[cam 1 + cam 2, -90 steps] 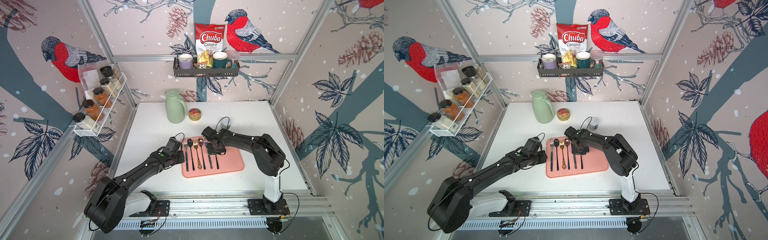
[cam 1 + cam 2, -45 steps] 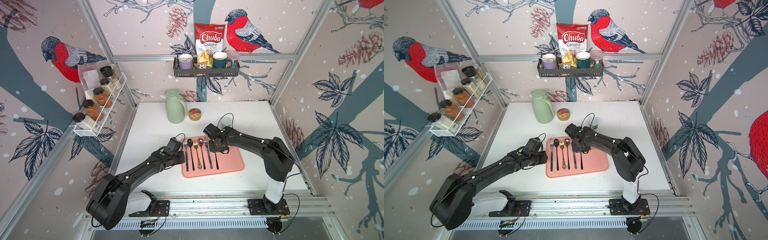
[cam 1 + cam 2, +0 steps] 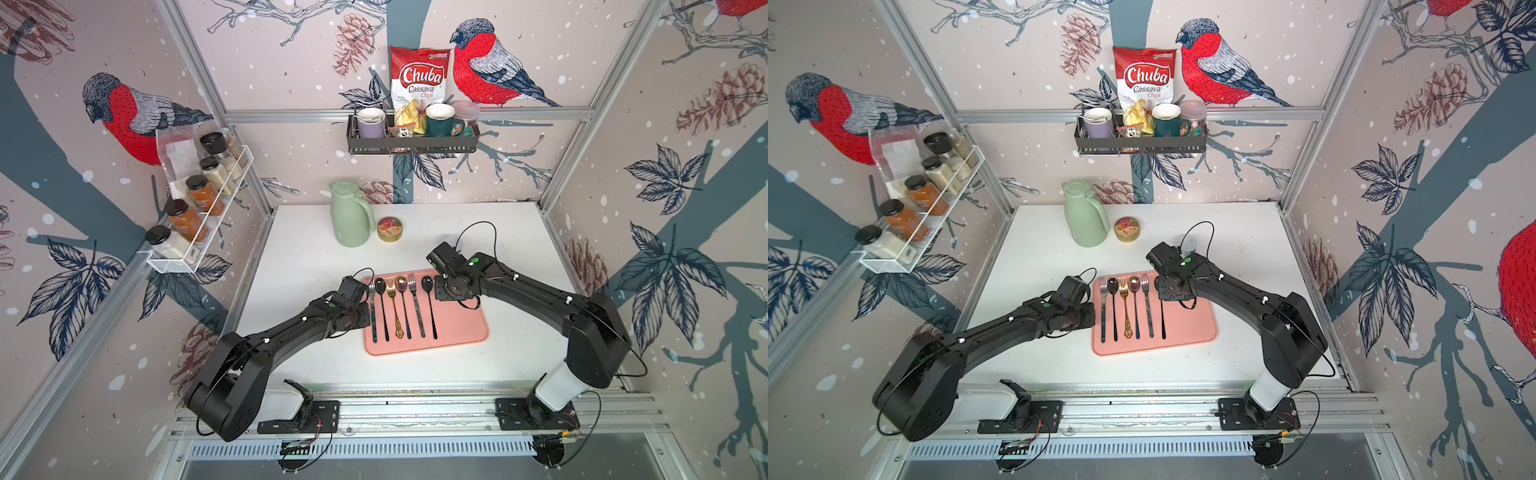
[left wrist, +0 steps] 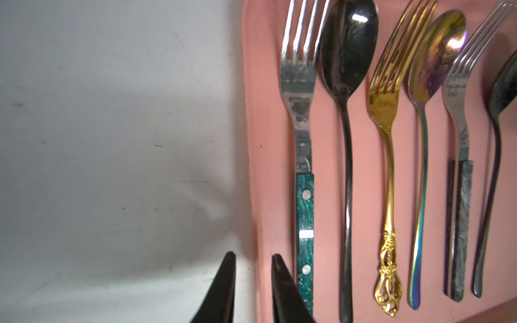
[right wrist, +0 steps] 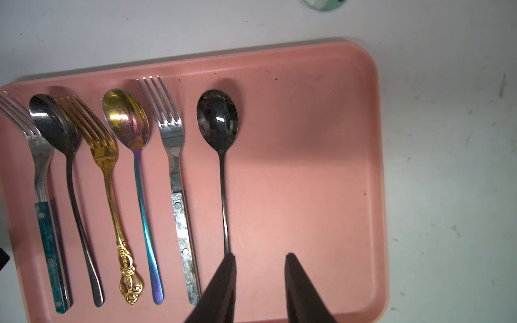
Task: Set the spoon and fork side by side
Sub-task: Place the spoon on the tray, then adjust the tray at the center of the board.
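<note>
A pink tray holds a row of cutlery, alternating fork and spoon. From its left: a green-handled fork, a black spoon, a gold fork, an iridescent spoon, a grey-handled fork and another black spoon. My right gripper hangs open over the tray. One finger covers the end of that last spoon's handle; nothing sits between the jaws. My left gripper stands narrowly open and empty, astride the tray's left rim, beside the green-handled fork.
A green jug and a round tin stand at the back of the white table. A spice rack hangs on the left wall and a shelf with mugs and chips on the back wall. The tray's right half is bare.
My right gripper has opened and its arm has drawn a little to the right; the rightmost black spoon lies free on the tray. The left arm has hardly moved.
</note>
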Robot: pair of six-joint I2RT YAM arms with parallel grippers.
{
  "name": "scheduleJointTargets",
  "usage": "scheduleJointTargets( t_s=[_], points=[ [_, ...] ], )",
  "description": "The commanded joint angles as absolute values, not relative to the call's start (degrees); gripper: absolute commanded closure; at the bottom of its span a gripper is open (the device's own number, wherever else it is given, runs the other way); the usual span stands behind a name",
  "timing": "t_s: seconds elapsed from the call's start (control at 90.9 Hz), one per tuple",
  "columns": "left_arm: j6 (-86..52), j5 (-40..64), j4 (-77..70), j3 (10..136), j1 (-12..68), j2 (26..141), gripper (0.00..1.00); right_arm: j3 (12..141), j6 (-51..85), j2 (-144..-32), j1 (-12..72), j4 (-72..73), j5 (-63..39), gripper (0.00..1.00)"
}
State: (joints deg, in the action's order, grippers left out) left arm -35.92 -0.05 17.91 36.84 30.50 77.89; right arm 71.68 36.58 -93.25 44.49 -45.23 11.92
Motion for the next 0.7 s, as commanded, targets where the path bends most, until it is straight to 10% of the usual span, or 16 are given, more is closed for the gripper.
scheduleJointTargets(
  t_s=[0.0,0.693],
  points=[
    [-35.16,-0.74,15.76,37.59,30.31,79.46,0.76,70.93,37.27,-92.34,44.05,-45.31,12.08,0.68],
    [-35.91,0.54,9.09,43.52,27.69,92.48,0.98,65.56,37.71,-90.33,39.81,-41.46,9.45,0.69]
  ],
)
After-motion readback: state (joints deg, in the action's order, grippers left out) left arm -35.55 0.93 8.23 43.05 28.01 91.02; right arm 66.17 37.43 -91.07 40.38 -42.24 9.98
